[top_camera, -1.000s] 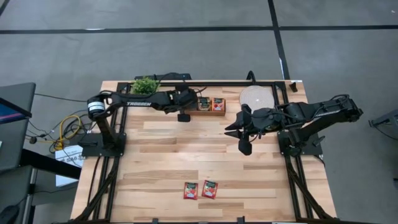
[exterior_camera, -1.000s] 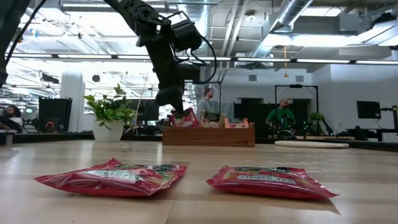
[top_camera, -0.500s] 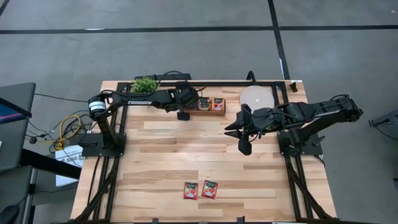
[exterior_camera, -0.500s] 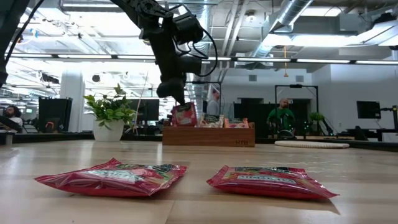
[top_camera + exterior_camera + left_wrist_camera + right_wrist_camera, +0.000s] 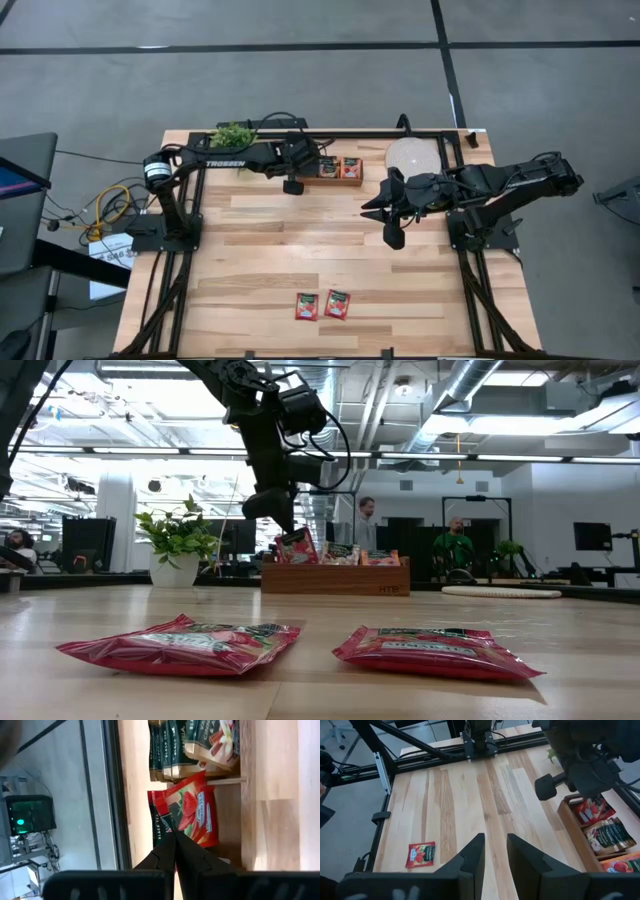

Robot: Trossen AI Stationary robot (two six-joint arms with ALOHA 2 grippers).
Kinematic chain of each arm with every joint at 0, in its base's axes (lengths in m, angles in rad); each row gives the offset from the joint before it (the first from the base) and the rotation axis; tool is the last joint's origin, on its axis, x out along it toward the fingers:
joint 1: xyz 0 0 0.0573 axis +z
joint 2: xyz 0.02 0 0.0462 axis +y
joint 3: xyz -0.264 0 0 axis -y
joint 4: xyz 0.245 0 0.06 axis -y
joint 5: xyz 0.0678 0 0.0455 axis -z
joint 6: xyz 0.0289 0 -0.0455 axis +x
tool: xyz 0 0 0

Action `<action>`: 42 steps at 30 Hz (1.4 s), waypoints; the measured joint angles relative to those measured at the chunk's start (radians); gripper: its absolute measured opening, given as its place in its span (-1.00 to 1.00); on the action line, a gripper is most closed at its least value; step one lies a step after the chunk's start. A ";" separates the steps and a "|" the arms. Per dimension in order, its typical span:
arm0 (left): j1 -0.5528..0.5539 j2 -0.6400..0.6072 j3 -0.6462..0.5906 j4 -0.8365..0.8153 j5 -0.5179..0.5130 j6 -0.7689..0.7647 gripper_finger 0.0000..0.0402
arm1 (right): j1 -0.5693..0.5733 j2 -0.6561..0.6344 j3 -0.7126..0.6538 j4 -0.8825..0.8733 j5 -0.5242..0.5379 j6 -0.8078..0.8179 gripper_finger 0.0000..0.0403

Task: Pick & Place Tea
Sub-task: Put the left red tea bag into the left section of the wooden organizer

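Note:
My left gripper (image 5: 289, 526) is shut on a red tea sachet (image 5: 297, 546) over the left end of the wooden box (image 5: 340, 182) at the table's far edge. The box holds more sachets, red and beige (image 5: 210, 740), standing on edge. Two red sachets (image 5: 306, 306) (image 5: 337, 303) lie flat near the table's near edge. My right gripper (image 5: 368, 205) hangs open above the table's middle right with nothing between its fingers (image 5: 470, 855). My left gripper pinches the red sachet by its upper edge (image 5: 169, 826) between its two fingertips. The fingers slant down at it from the table's left. The sachet hangs tilted below them, its lower edge about level with the box's rim (image 5: 335, 563); whether it touches the box I cannot tell.
A small potted plant (image 5: 232, 136) stands left of the box, close behind my left arm. A round pale disc (image 5: 413, 155) lies right of the box. The wide stretch of wood (image 5: 300, 240) between the box and the two near sachets is bare. People show in the room behind.
My left gripper has rolled a little while staying shut on the red sachet over the box. The sachet, which hung tilted half a second ago, still hangs tilted. My right arm has kept still.

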 joint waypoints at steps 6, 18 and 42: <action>0.000 -0.004 0.000 -0.009 -0.044 0.053 -1.00 | 0.000 0.000 0.000 0.000 0.000 0.000 -0.63; 0.000 -0.005 0.005 -0.046 -0.051 0.094 -1.00 | 0.000 0.000 0.000 0.000 0.000 0.000 -0.63; 0.014 -0.003 0.006 -0.016 -0.006 0.101 -1.00 | 0.001 0.000 0.000 0.011 -0.002 0.025 -0.63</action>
